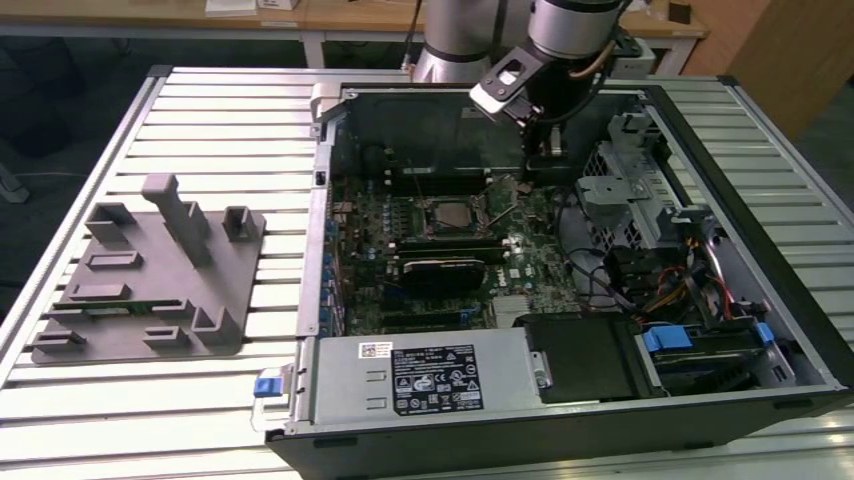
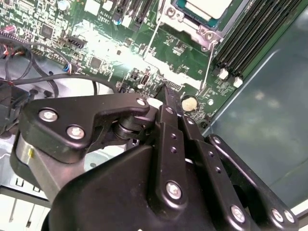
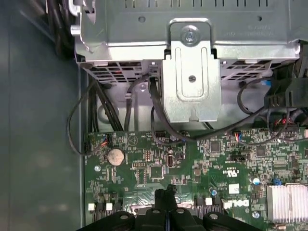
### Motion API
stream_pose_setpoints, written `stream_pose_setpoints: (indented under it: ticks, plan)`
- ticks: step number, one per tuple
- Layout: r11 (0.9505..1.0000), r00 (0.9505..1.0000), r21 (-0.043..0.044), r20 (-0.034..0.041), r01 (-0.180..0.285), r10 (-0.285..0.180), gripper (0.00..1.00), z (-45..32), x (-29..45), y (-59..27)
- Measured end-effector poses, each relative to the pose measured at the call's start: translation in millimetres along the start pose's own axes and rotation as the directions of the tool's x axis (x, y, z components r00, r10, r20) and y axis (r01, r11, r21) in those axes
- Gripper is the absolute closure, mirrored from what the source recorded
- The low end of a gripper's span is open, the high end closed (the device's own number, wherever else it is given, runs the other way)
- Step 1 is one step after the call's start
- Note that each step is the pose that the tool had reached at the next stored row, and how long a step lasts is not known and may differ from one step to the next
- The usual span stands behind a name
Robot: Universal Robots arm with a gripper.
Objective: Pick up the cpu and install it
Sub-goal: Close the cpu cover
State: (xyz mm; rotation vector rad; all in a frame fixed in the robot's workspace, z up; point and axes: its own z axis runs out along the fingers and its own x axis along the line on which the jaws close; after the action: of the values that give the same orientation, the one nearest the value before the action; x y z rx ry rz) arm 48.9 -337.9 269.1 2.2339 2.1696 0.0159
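Hovering the gripper (image 2: 166, 92) low over the motherboard (image 3: 159, 168) inside the open case (image 1: 798, 320); fingers (image 3: 161, 196) pressed together, nothing between them; the cpu (image 1: 454, 212) sits in its socket, silver top up, beside the memory sticks (image 2: 250, 33); the thin socket lever (image 2: 210, 62) looks raised, so I judge latching is the job; best to bear on that wire alone, slowly, clear of the coin cell (image 3: 115, 155).

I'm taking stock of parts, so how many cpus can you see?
1. The cpu sits in the middle of the motherboard inside the open computer case. Another could lie hidden on the grey fixture.
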Motion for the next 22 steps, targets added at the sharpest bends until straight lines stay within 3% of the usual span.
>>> stream_pose_setpoints:
  ticks: [7, 22]
  plan:
    - [1.0, 1.0, 0.0064, 0.0002, 0.0, 0.0, 0.89, 3.4, 0.3, 7.9]
    - [0.9999, 1.0, 0.0097, 0.0015, -0.003, 0.003, 0.89, 24.3, 0.6, 8.6]
